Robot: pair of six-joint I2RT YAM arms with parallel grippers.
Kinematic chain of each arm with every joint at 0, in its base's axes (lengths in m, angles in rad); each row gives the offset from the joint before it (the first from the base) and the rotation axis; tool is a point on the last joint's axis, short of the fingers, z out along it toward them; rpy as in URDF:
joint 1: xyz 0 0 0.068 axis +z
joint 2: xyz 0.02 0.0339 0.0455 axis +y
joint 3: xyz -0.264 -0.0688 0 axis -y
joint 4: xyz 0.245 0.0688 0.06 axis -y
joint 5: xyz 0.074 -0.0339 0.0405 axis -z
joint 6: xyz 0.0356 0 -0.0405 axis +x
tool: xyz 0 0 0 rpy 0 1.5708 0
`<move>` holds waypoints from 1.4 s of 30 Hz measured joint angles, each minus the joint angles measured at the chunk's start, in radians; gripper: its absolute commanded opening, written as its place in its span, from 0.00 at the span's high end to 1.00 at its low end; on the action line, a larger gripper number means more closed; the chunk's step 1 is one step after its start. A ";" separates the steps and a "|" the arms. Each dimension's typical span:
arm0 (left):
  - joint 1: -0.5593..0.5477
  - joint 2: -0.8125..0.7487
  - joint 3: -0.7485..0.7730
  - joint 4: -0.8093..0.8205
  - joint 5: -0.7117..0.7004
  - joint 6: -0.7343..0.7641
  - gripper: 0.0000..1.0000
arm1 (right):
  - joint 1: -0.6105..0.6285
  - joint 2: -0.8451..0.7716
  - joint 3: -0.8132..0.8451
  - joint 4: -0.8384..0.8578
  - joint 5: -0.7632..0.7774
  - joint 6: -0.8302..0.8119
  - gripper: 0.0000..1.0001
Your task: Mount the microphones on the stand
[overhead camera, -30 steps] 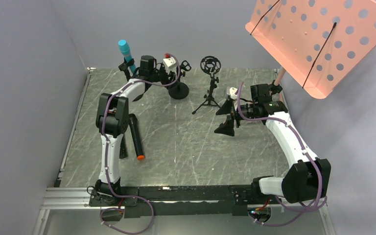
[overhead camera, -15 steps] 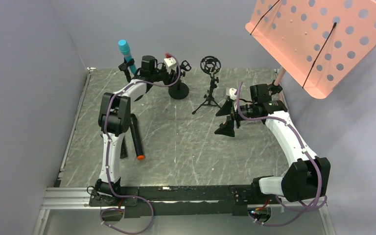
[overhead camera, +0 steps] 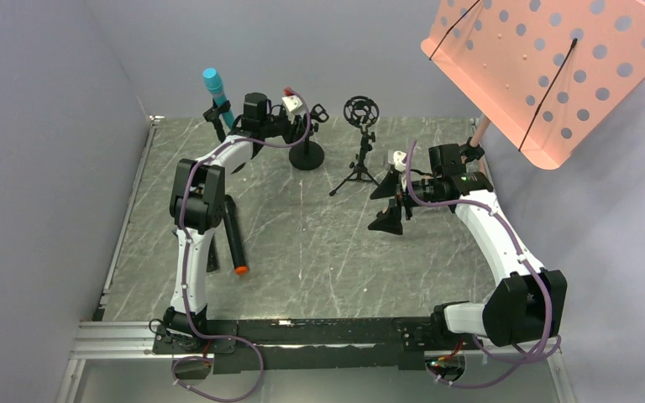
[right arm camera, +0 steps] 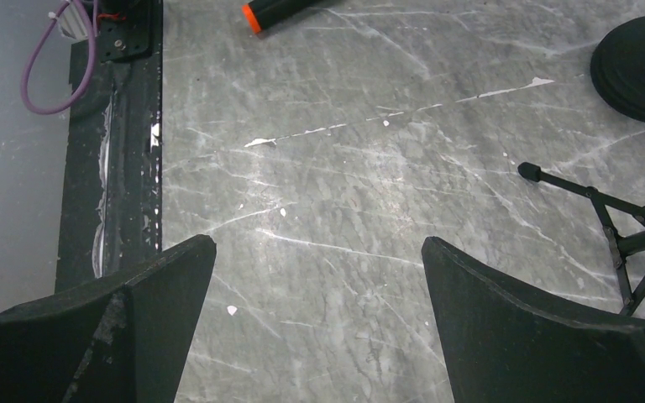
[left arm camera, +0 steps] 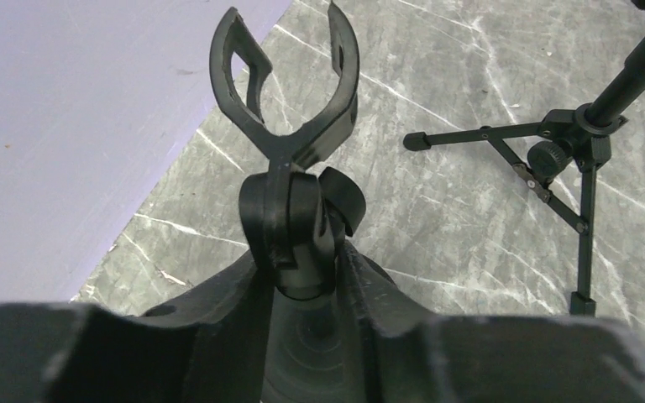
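The turquoise microphone stands tilted in a clip at the back left. On the table beside my left arm lies the black microphone with the orange end cap, whose orange tip shows in the right wrist view. My left gripper is at the top of the round-base stand. Its fingers press on both sides of the swivel neck under the empty U-shaped clip. My right gripper hangs open over bare table, holding nothing.
A tripod stand with a ring-shaped shock mount stands between the arms; its legs show beside the clip. An orange perforated music-stand plate overhangs the back right. Walls close the left and back sides.
My left gripper's jaws have closed in on the stand's neck, and the left forearm has shifted slightly. The right arm and the microphones have not moved.
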 measured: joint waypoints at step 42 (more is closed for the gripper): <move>-0.222 -1.000 -1.140 0.158 -0.100 -0.192 1.00 | 0.000 0.000 0.000 0.001 0.001 -0.004 0.00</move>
